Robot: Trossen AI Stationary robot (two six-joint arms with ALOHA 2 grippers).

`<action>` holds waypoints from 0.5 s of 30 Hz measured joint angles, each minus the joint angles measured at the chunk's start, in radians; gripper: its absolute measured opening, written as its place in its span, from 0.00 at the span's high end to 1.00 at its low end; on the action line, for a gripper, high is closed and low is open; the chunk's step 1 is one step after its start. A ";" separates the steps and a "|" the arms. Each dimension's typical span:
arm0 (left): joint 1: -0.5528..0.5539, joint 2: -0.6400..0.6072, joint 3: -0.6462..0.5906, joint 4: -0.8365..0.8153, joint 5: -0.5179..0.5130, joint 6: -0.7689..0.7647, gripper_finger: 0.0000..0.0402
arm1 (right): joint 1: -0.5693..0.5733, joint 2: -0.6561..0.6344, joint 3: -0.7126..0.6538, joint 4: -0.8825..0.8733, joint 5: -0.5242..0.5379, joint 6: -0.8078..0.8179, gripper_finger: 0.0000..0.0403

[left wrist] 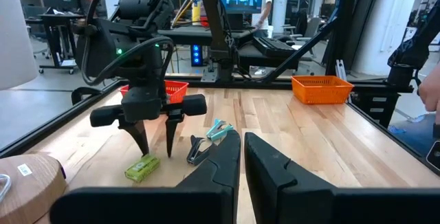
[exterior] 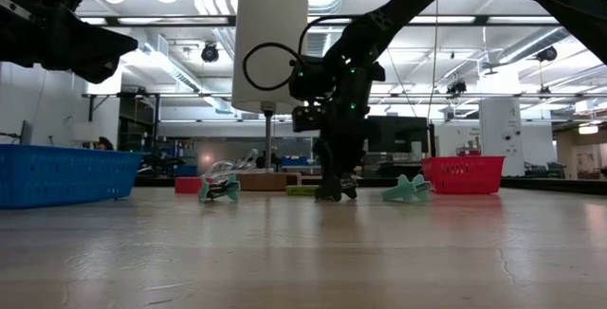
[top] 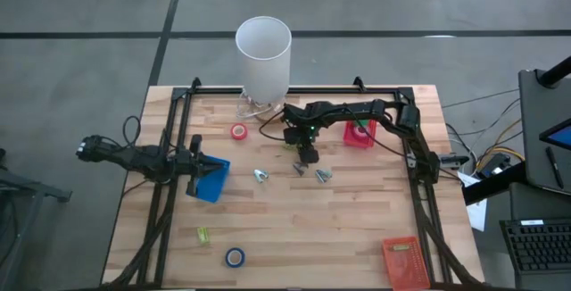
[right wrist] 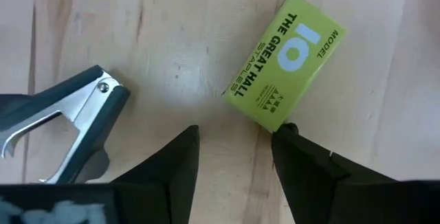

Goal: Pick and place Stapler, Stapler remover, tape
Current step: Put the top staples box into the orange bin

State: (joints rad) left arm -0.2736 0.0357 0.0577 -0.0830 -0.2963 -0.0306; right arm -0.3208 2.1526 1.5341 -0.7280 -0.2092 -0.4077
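The right gripper (top: 306,159) hangs near the table's middle, slightly toward twelve o'clock, its fingers (right wrist: 180,157) pointing down, apart and holding nothing. One fingertip seems to touch the edge of a small yellow-green box of staples (right wrist: 283,62) lying flat on the wood; the contact is hard to judge. Just beside it lies a dark grey staple remover (right wrist: 58,124), untouched. A second staple remover (top: 260,177) sits at about nine o'clock from the gripper, and another (top: 322,175) at about four o'clock.

The red tape roll (top: 238,131) lies at ten o'clock from the gripper, near the white cylinder (top: 263,54). The blue tape roll (top: 235,257) rests well apart, toward the table's six o'clock edge. A red basket (top: 359,134) stands at two o'clock from the gripper, an orange basket (top: 401,261) at the five o'clock corner.

The left gripper (left wrist: 242,157) waits at the table's nine o'clock side over the blue basket (top: 210,182), its fingers nearly together and empty.
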 joint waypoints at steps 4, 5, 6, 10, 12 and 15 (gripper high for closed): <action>0.000 0.000 0.000 0.000 0.000 0.000 0.94 | 0.002 -0.015 0.015 -0.006 0.027 0.055 0.57; 0.000 0.000 0.000 0.000 0.000 0.000 0.94 | 0.003 -0.021 0.023 0.000 0.042 0.069 0.56; 0.000 0.000 0.000 0.000 0.000 0.000 0.94 | 0.004 -0.028 0.031 0.013 0.051 0.089 0.55; 0.000 0.000 0.000 0.000 0.000 0.000 0.94 | 0.004 -0.033 0.033 0.100 0.053 0.195 0.48; 0.000 0.000 0.000 0.000 0.000 0.000 0.94 | 0.004 -0.024 0.032 0.124 0.054 0.223 0.43; 0.000 0.000 0.000 0.000 0.000 0.000 0.94 | 0.005 -0.004 0.032 0.135 0.059 0.282 0.35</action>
State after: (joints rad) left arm -0.2736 0.0357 0.0578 -0.0830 -0.2963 -0.0303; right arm -0.3161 2.1483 1.5665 -0.5926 -0.1502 -0.1260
